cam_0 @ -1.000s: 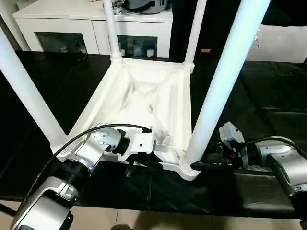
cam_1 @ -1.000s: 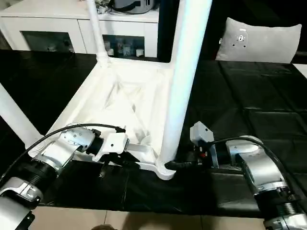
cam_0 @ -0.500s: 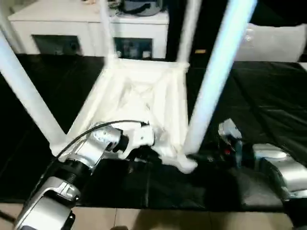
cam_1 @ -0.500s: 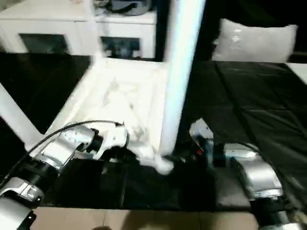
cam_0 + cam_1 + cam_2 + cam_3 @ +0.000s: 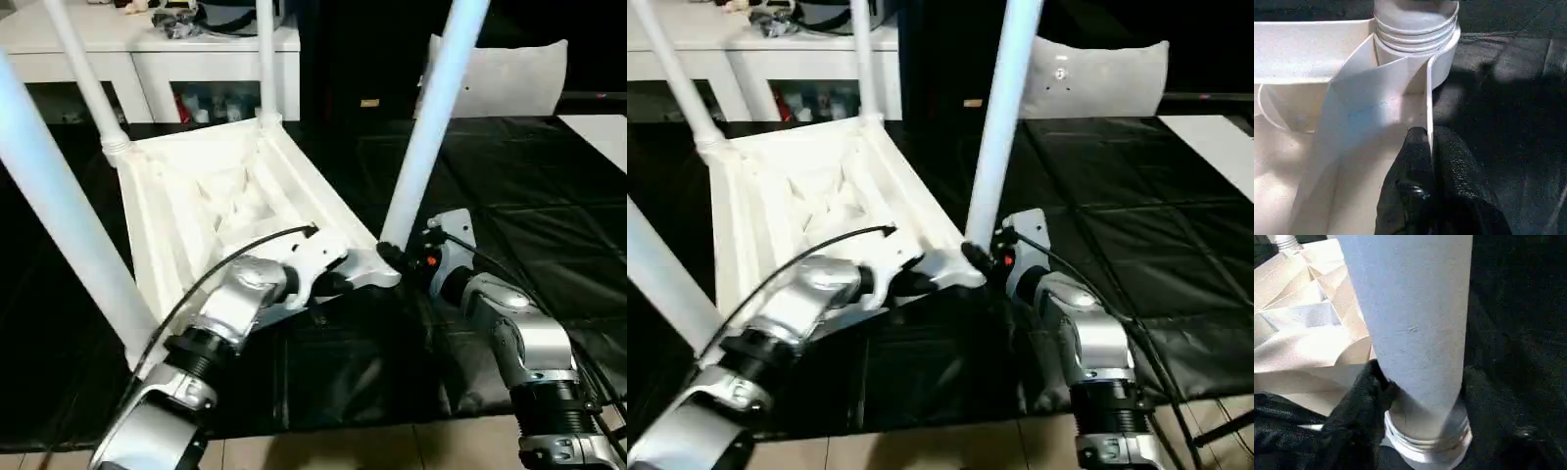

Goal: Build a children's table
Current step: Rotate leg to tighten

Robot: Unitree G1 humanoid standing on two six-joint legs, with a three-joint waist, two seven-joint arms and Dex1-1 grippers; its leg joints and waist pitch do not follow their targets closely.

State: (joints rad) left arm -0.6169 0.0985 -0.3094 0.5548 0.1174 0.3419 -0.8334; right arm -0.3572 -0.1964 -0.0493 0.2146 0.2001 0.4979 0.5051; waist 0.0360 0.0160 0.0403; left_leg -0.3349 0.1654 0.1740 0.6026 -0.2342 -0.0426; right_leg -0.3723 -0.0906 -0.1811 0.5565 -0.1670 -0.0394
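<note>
The children's table (image 5: 211, 201) lies upside down on the black-covered worktable (image 5: 558, 225), with its white legs pointing up. My left gripper (image 5: 340, 285) is shut on the thin rim wall of the top, right beside the near corner socket (image 5: 1415, 49); its black fingers (image 5: 1411, 161) pinch that wall from both sides. My right gripper (image 5: 391, 258) is closed around the base of the near right leg (image 5: 431, 127), just above the threaded collar (image 5: 1427, 438). One black finger (image 5: 1359, 401) presses against the leg's side.
A white cabinet (image 5: 176, 54) with cluttered shelves stands behind the worktable. A pale cushion (image 5: 509, 73) leans at the back right. The worktable's front edge and the floor (image 5: 343, 446) run just below my forearms.
The camera has swung. The table top has also turned counterclockwise on the black cover, its gripped corner moving away from the front edge. Both grippers stayed on that corner.
</note>
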